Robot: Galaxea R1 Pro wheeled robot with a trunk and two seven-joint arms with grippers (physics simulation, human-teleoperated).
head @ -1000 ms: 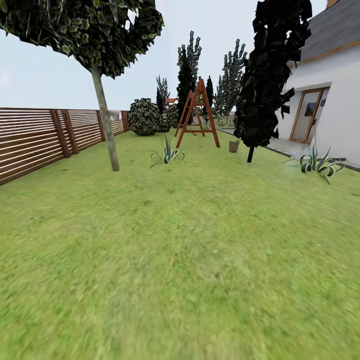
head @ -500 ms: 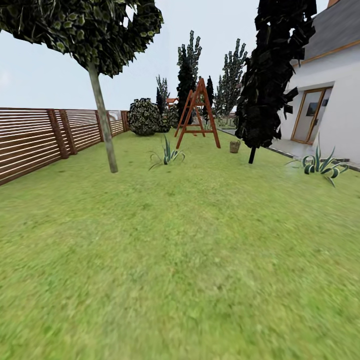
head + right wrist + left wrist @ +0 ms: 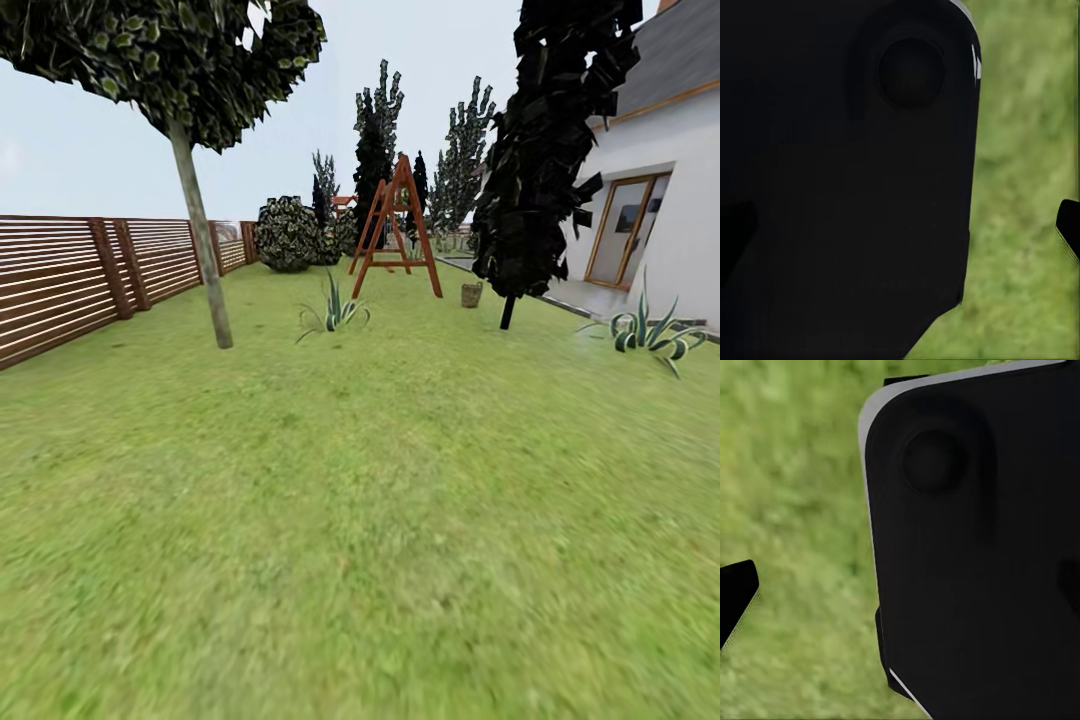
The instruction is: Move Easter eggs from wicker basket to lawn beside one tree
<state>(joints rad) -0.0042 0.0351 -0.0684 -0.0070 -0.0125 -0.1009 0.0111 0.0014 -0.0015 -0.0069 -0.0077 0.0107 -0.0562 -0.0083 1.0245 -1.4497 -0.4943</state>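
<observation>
Presently the head view looks along the garden over a wide lawn (image 3: 380, 520) of mottled green grass, blurred in the foreground. A brown horizontal-slat fence (image 3: 70, 280) bounds it on the left. Near the fence stands a tree (image 3: 205, 250) with a slim, slightly leaning grey-brown trunk and a dark green leafy crown. Farther back a spiky plant (image 3: 335, 312) grows from the grass, with a red-brown wooden frame (image 3: 397, 235) behind it and a rounded bush (image 3: 288, 235) beyond. To the right rises a narrow black tree (image 3: 545, 160); just beside its foot sits a small light-brown container (image 3: 471, 294), too distant to identify as the wicker basket. A white house (image 3: 660, 190) with a glazed door closes the right side, a second spiky plant (image 3: 650, 332) in front of it.

Each wrist view shows grass behind a large black body close to the lens. The jaw state of either gripper cannot be told.
</observation>
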